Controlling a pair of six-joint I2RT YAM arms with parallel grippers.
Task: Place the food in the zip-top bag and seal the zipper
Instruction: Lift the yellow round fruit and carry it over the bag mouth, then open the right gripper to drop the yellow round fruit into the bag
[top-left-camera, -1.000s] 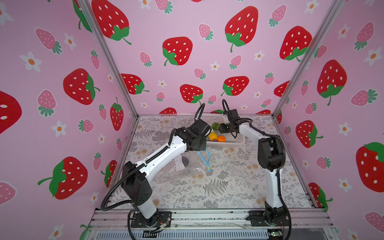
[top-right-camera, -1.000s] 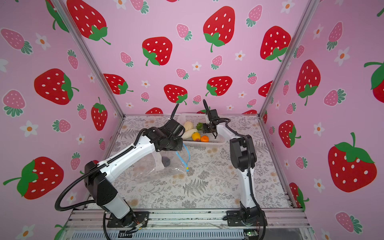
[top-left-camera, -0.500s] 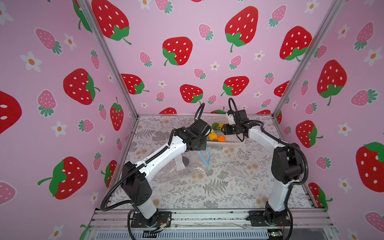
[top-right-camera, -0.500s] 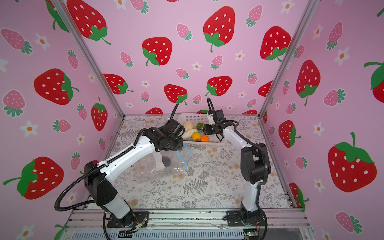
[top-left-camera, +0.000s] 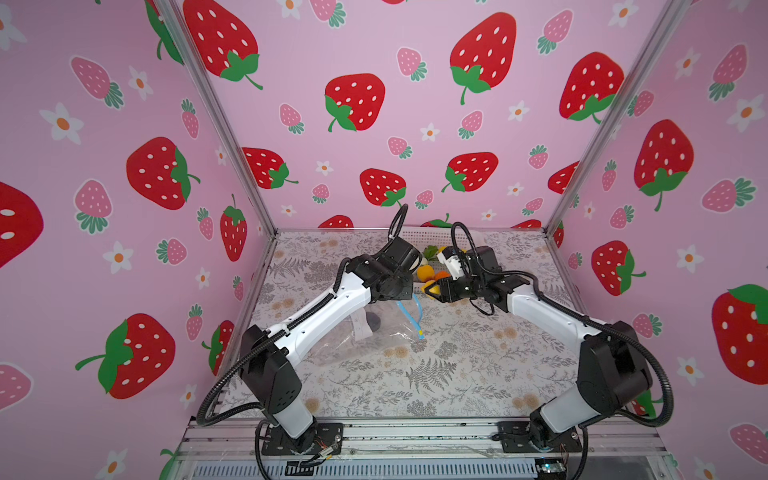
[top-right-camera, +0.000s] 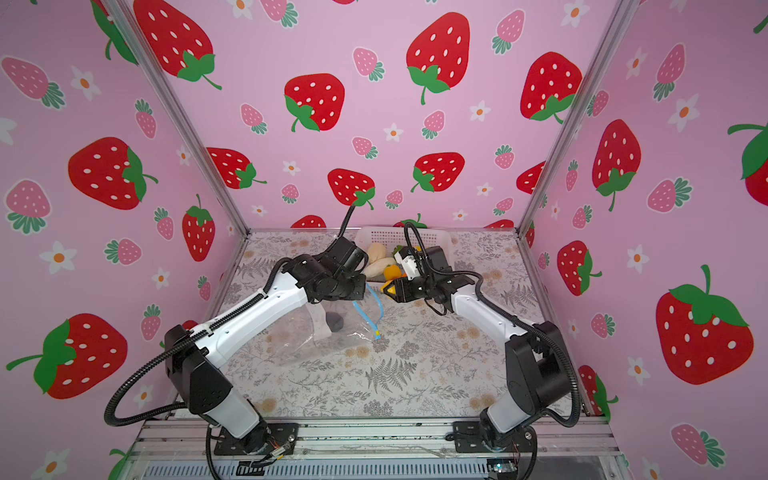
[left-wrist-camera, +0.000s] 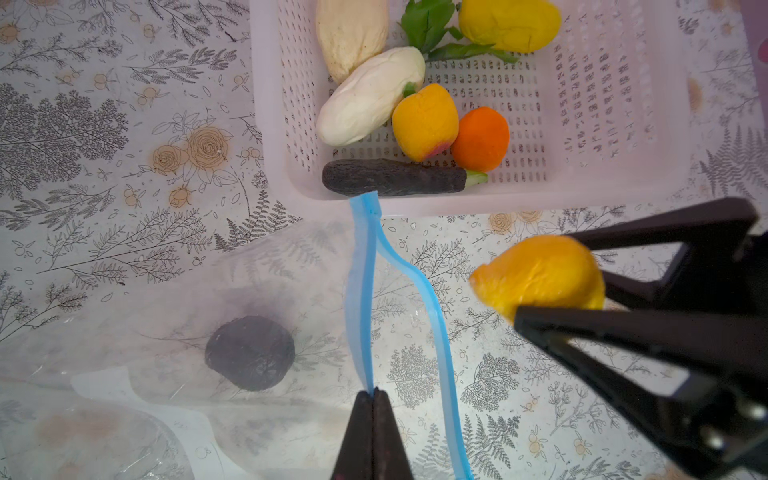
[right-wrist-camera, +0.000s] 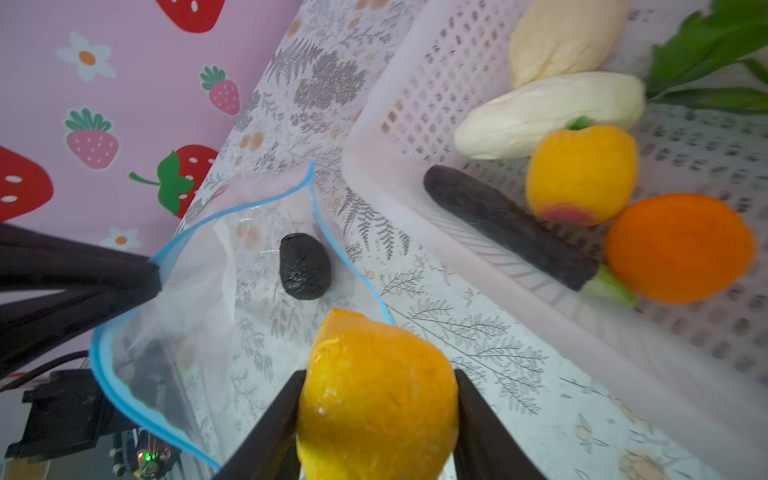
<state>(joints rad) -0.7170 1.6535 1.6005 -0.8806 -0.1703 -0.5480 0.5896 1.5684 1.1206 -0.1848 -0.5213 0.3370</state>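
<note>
Pinching one lip of the zipper (left-wrist-camera: 360, 291), the left gripper (left-wrist-camera: 374, 395) is clenching tight on the blue strip and holding it up off the other lip, so the bag (left-wrist-camera: 137, 316) is gaping open. The bag is lying on the table (left-wrist-camera: 104, 124) just outside the basket (left-wrist-camera: 478, 205), with one zipper end reaching the basket wall that faces the arms. A dark lump (left-wrist-camera: 250, 353) is sitting inside the bag, well in from the mouth.

The right gripper (right-wrist-camera: 378, 376) is grasping a yellow-orange fruit (left-wrist-camera: 540, 278) between both jaws. It is hanging clear of the basket, just outside that same wall and near the bag's mouth, not yet inside it. In both top views the two grippers are facing each other in front of the basket, apart.

Inside the basket, a dark stick (left-wrist-camera: 395, 178) is lying along the arm-side wall. A peach (left-wrist-camera: 424, 122) and an orange ball (left-wrist-camera: 480, 139) are touching just behind it, with a white piece (left-wrist-camera: 370, 97) and a beige piece (left-wrist-camera: 351, 33) leaning beside them. A yellow piece (left-wrist-camera: 509, 23) and green leaves (left-wrist-camera: 428, 25) are resting toward the far wall.
</note>
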